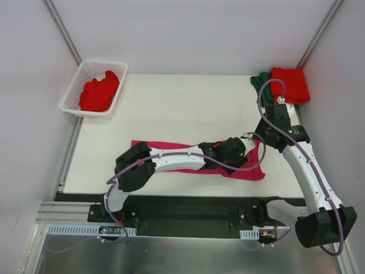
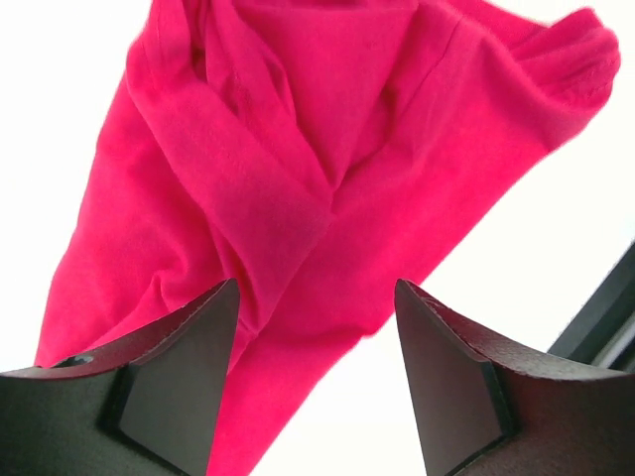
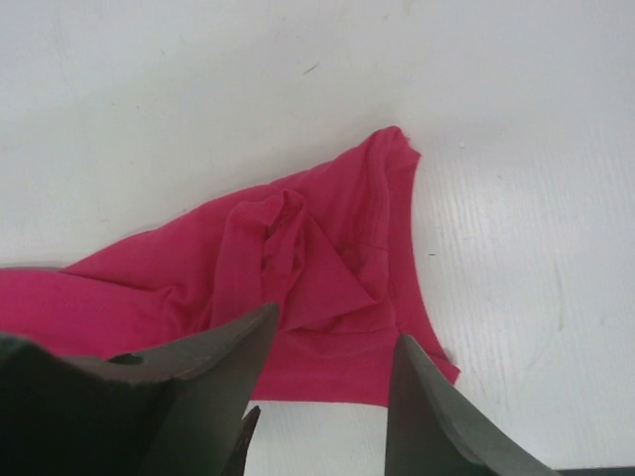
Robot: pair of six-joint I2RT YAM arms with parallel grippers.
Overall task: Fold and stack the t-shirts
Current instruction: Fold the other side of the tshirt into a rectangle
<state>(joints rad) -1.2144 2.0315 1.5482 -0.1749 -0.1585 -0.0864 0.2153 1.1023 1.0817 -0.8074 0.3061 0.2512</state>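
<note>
The pink shirt (image 1: 249,169) lies on the table (image 1: 171,103) right under both pincers. Its long axis runs away from them, back beneath the left arm, and its bunched end sits just ahead of the left set of fingertips. We see the left pincer (image 2: 317,297) spread, cloth beyond the jaws, nothing pinched; the right pincer (image 3: 337,332) is spread too, over the crumpled fold, holding nothing. The left is much nearer that end, so we judge it could grab it for the next fold.
</note>
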